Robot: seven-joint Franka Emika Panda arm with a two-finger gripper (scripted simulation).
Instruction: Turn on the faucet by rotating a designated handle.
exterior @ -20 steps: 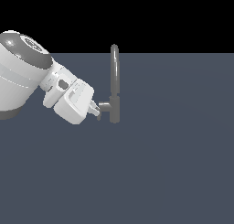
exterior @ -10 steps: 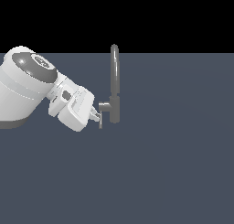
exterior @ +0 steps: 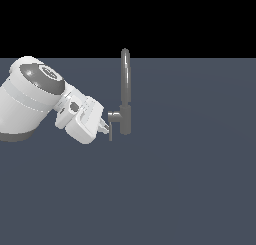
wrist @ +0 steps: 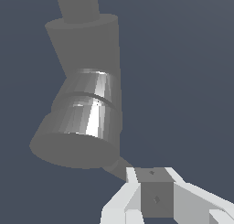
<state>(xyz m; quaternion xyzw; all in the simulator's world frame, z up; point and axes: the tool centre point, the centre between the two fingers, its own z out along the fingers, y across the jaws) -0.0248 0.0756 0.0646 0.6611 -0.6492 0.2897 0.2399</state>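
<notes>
From my remote station, the white Panda arm has dropped lower than it sat a second ago: the big rounded wrist housing has moved down toward the exterior view's right, and the white gripper (exterior: 109,130) has slid from level with the side stub to just beneath it. Half a second ago it was already partway there; now its tips sit at the underside of the stub.

The slim grey metallic faucet (exterior: 125,91) has not moved. It stands upright on the flat slate-blue desk (exterior: 190,179), its tall narrow rounded-top spout rising above the horizon line, its thicker cylindrical base below, and the short horizontal stub pointing to the exterior view's left, toward the arm.

In the wrist view the stub's round end sits left of centre, and the thin flat grey lever handle (wrist: 118,166) pokes out from under it, running down into the white fingers (wrist: 132,184). The jaws look clenched on that handle, a grey block showing between the two fingers, though the contact itself is partly hidden.

I can read no brand, label or writing on the faucet, the arm or the desk.
</notes>
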